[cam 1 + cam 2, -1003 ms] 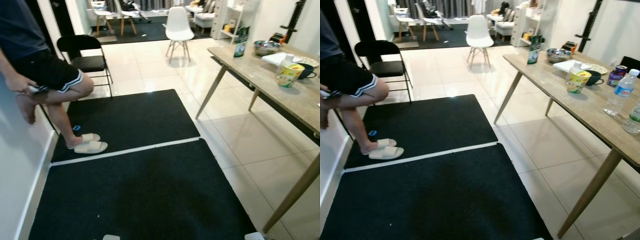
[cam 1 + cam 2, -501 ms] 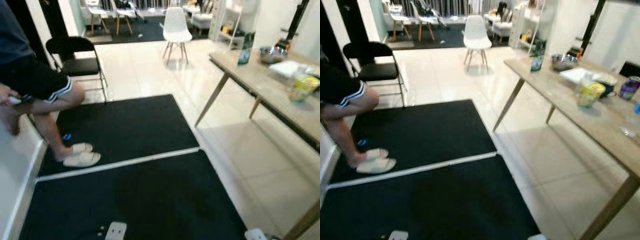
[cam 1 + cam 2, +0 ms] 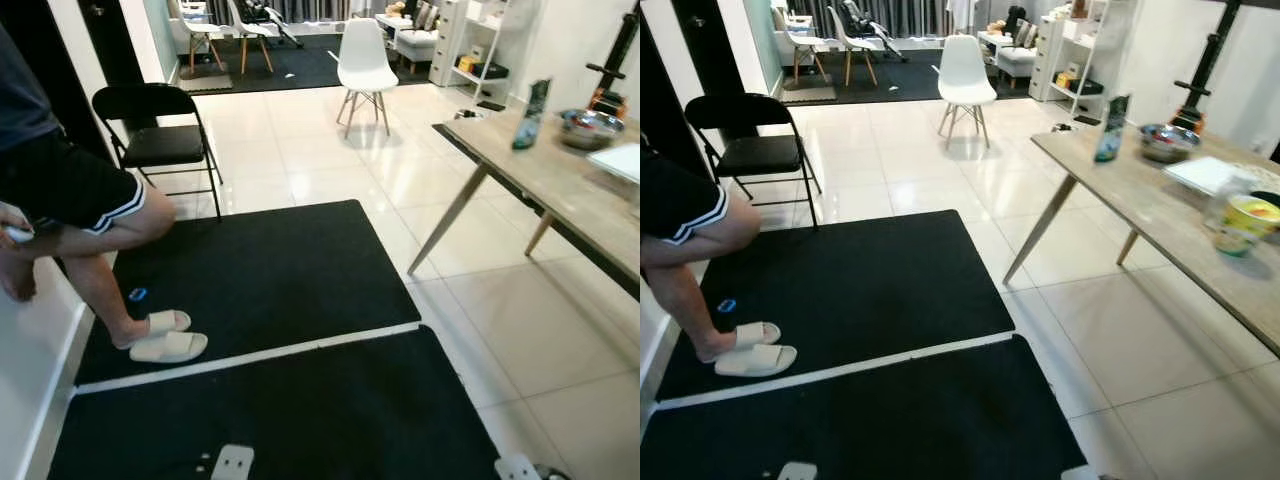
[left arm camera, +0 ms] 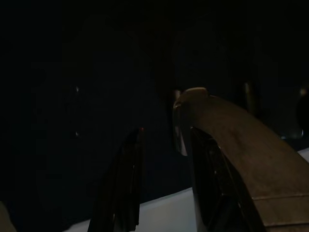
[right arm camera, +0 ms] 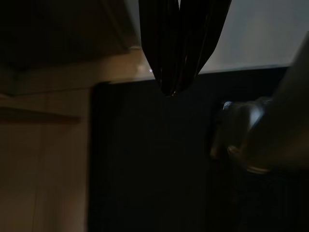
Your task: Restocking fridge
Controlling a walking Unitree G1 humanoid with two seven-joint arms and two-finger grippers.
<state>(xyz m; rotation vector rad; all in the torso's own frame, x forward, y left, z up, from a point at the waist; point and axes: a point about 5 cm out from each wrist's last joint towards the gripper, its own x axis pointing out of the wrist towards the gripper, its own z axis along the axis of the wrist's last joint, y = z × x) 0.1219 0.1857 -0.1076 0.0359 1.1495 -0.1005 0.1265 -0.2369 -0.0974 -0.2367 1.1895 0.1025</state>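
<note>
A long wooden table (image 3: 1160,215) on the right carries a green carton (image 3: 1110,129), a metal bowl (image 3: 1167,141), a white tray (image 3: 1208,172) and a yellow cup (image 3: 1246,222). Both arms hang idle at my sides. My right gripper (image 5: 171,89) points down over the edge of a black mat, its two black fingers pressed together with nothing between them. My left gripper (image 4: 137,140) hangs in deep shade above dark floor.
A person (image 3: 70,190) leans at the left wall, with pale slippers (image 3: 165,340) on the far black mat (image 3: 270,260). A near mat (image 3: 300,410) lies before me. A black folding chair (image 3: 160,135) and a white chair (image 3: 362,62) stand beyond. Tiled floor (image 3: 1110,330) runs beside the table.
The whole picture has shifted as the camera moved: the table now sits further right and the chairs lower. The person stands as before. Both arms still hang.
</note>
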